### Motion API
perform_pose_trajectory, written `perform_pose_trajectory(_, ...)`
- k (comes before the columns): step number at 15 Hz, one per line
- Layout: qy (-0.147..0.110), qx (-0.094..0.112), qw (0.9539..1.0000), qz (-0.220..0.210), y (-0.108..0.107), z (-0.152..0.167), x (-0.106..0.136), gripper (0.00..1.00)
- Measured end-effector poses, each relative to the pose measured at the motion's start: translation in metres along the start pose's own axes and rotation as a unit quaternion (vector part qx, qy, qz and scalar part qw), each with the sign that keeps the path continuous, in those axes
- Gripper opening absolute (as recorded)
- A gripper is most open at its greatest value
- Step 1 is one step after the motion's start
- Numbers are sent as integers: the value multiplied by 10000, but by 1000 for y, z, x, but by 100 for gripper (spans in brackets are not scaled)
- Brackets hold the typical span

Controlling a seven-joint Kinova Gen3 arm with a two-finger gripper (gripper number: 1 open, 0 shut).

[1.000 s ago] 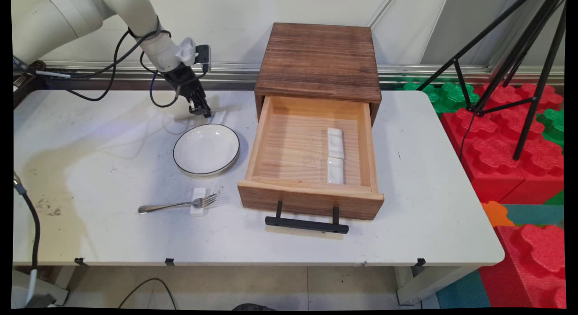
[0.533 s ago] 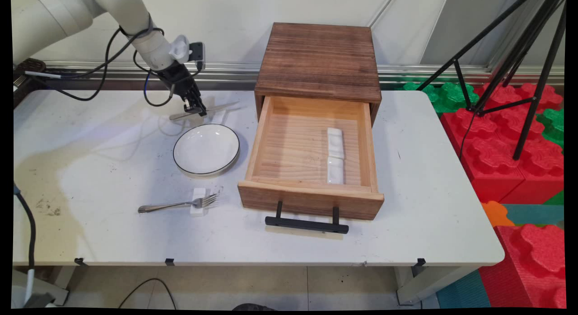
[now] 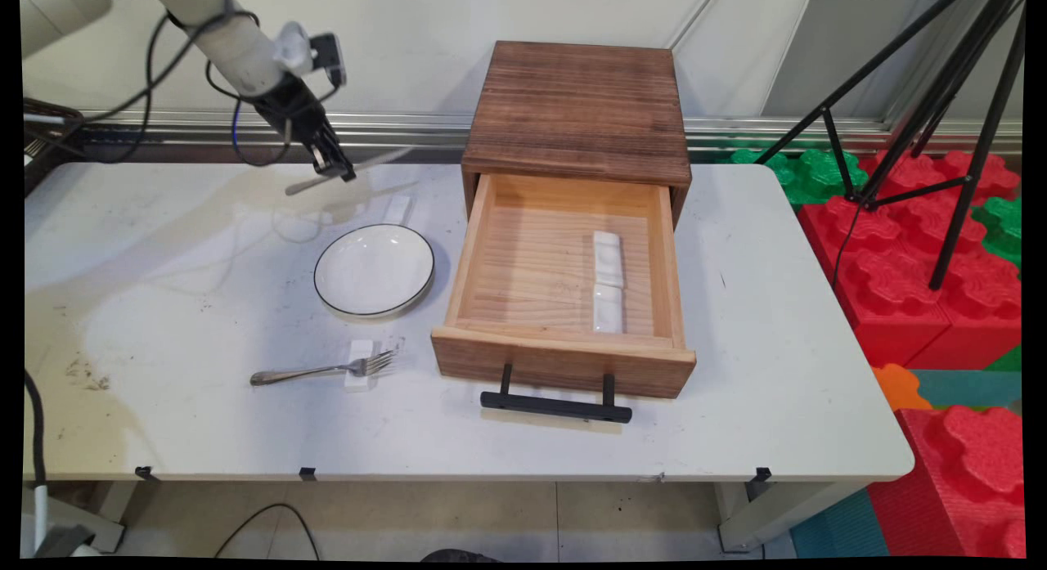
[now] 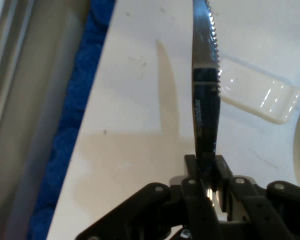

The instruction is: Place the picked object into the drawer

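Observation:
My gripper (image 3: pixel 342 174) (image 4: pixel 206 167) is shut on a steel knife (image 3: pixel 372 161) (image 4: pixel 205 90) and holds it in the air above the table's far left part. The serrated blade runs straight out between the fingers in the hand view. Below the knife, a white rest (image 3: pixel 397 209) (image 4: pixel 260 97) lies on the table just behind a white plate (image 3: pixel 374 269) with a dark rim. A fork (image 3: pixel 323 370) lies with its tines on a second white rest (image 3: pixel 359 365) near the front.
A wooden box (image 3: pixel 577 112) stands at the back with its drawer (image 3: pixel 564 361) pulled open; two white rests (image 3: pixel 608 281) lie inside. A black tripod (image 3: pixel 916 87) and red and green foam blocks (image 3: pixel 924 251) are off the table's right end.
The gripper has risen and moved back to the left, lifting the knife off the white rest behind the plate. The rest now lies uncovered.

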State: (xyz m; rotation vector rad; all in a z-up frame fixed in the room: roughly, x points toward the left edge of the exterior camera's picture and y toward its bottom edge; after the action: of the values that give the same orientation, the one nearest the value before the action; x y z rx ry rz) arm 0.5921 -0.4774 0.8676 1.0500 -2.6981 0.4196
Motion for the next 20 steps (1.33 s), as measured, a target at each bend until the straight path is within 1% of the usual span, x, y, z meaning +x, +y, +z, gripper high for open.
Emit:
perform_pose_trajectory(2,93,70,9999,-66,1,-15,3,0)
perform_pose_trajectory(4,297,171,9994,-93,4,-41,11,0)
perform_pose_trajectory(7,652,290,9974,-38,13,-76,31,0)
perform_pose_trajectory(11,1076,339,9936,90,31,-115,60,0)
perform_pose_trajectory(14,1316,300,9907,185,48,-137,82,0)
perform_pose_trajectory(16,1405,241,9895,259,59,-146,92,0)
perform_pose_trajectory(20,1545,1,9865,549,90,-164,119,0)
